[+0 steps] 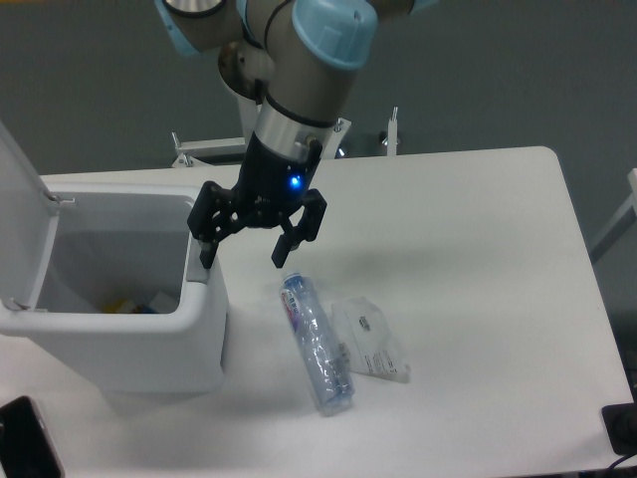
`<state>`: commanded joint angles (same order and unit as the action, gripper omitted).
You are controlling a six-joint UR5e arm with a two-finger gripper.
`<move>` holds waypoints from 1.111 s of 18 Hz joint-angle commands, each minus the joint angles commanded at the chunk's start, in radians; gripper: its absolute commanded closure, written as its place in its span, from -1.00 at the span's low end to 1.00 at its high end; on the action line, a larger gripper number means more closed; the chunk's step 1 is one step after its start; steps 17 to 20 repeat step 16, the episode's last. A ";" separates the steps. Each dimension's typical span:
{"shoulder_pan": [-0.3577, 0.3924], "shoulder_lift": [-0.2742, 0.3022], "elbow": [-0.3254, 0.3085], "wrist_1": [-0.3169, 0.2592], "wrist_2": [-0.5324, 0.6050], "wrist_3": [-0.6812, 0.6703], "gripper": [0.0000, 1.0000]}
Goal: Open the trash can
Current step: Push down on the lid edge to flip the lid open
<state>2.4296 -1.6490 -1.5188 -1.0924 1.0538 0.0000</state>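
We see the trash can [129, 349] lid up. Gripper [244, 257] jaws spread, one finger on the grey tab [199, 271] at 9 o'clock. Risk, we judge: lifting off carelessly could snag the rim.

Smooth white plastic with a soft sheen on the trash can [149, 339], matt black on the hand [246, 261], glossy pale-blue caps over dull grey metal on the arm [299, 90], crinkled clear plastic on the bottle [318, 349] and bag [373, 344], matt white on the surface [478, 299].
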 joint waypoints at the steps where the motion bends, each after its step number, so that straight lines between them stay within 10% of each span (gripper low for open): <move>1: 0.023 0.005 0.017 0.017 0.000 0.000 -1.00; 8: 0.126 -0.014 0.169 0.042 0.248 0.133 -1.00; 13: 0.144 -0.017 0.053 0.028 0.610 0.579 -1.00; 20: 0.172 -0.021 0.028 0.025 0.670 0.638 -1.00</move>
